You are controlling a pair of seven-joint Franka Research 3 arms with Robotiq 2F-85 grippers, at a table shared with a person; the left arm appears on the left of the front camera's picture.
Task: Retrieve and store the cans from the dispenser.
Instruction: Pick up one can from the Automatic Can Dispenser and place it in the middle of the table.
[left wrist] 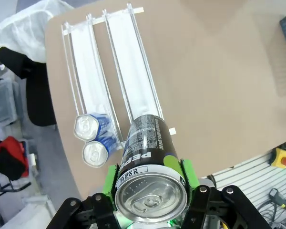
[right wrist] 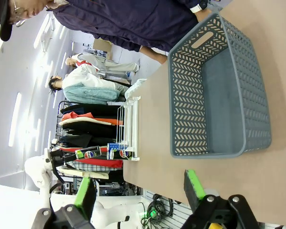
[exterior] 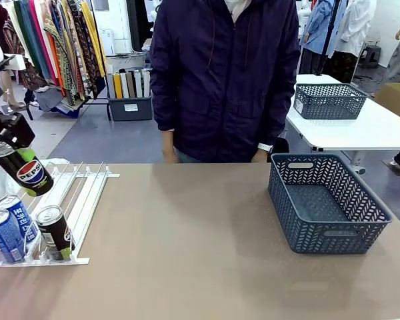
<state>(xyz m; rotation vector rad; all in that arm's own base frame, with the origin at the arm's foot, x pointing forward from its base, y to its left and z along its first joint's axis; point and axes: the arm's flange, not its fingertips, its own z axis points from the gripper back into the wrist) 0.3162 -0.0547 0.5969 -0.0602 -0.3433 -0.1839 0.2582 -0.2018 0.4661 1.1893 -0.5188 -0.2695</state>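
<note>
The main risk is the slim black Pepsi-logo can with a silver top (left wrist: 148,143) slipping. It hangs tilted in the air above the near end of the flat white wire-and-plastic dispenser (exterior: 87,193), and a smooth round wall held only from two sides could slide out during a long carry. A drop here would likely land it on the lanes or on the three cans standing at the dispenser's low near end: two blue cans with white lettering (exterior: 7,230) and a black can with a green base (exterior: 53,230). A low swing away from the dispenser could also knock those over. The grey-blue lattice plastic basket (exterior: 327,200) sits well apart from the dispenser, across the brown table (exterior: 187,267). A release made too high or off its rim would bounce the can out.

The left gripper (left wrist: 150,176) is clamped on the Pepsi can, its green pads (left wrist: 109,186) pressed flat against opposite sides near the silver top. The jaws are only as wide as the can.

The right gripper (right wrist: 139,191), far from the dispenser beside the basket, has its jaws spread wide and holds nothing.
</note>
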